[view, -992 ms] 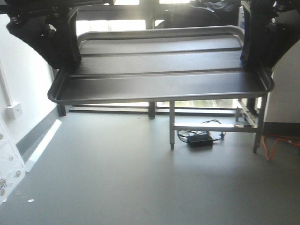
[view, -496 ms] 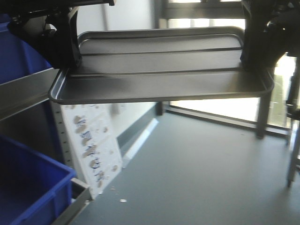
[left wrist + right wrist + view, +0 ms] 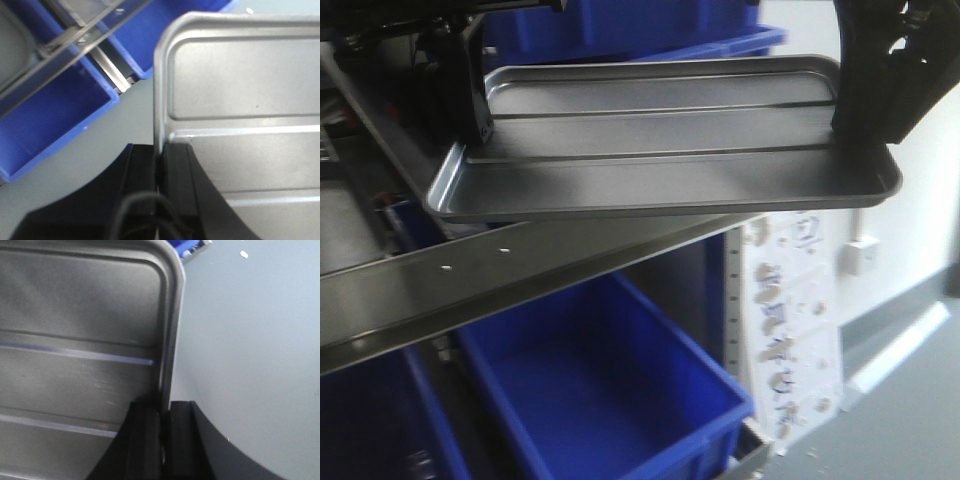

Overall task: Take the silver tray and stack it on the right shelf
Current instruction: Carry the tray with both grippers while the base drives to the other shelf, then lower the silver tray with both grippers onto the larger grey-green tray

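1. Between both arms, silver tray (image 3: 660,150) is hanging roughly level in the air, ribbed floor upward, above a slanting steel rack bar (image 3: 470,275).
2. Left gripper (image 3: 159,160) is clamping the tray's left short rim.
3. Right gripper (image 3: 163,415) is clamping the opposite rim.
4. Blue bin (image 3: 610,400) is sitting below the bar.

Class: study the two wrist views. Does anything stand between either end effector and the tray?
Nothing visible does. The left end effector and the right end effector each clamp directly on the tray, with its raised rim pinched between their fingers at opposite ends.
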`<action>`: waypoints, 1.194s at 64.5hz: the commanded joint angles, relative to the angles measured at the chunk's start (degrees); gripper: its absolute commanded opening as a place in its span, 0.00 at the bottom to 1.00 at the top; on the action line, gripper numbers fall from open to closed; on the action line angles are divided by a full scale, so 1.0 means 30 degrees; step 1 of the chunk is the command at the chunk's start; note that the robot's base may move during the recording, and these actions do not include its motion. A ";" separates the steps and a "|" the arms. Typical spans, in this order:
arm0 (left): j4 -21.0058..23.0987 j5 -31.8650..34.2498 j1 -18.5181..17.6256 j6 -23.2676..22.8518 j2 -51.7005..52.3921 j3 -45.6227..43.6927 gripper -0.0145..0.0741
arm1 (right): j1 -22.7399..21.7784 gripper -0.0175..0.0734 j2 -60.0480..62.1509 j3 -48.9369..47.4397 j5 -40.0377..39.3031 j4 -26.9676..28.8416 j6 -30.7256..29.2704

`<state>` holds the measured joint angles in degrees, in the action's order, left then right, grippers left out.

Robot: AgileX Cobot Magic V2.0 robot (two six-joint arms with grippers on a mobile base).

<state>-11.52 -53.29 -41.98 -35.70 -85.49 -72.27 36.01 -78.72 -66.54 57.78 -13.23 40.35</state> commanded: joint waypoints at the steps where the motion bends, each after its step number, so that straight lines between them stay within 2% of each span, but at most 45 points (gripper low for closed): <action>1: -0.0347 0.0394 -0.0040 0.0224 0.0723 -0.0668 0.06 | -0.0022 0.25 0.0570 -0.0646 -0.0704 -0.0542 -0.0221; 77: -0.0285 0.0394 -0.0040 0.0224 0.0723 -0.0668 0.06 | -0.0022 0.25 0.0570 -0.0646 -0.0704 -0.0542 -0.0221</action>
<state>-11.62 -53.61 -41.98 -35.70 -85.49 -72.27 36.01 -78.72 -66.54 57.65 -13.23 40.43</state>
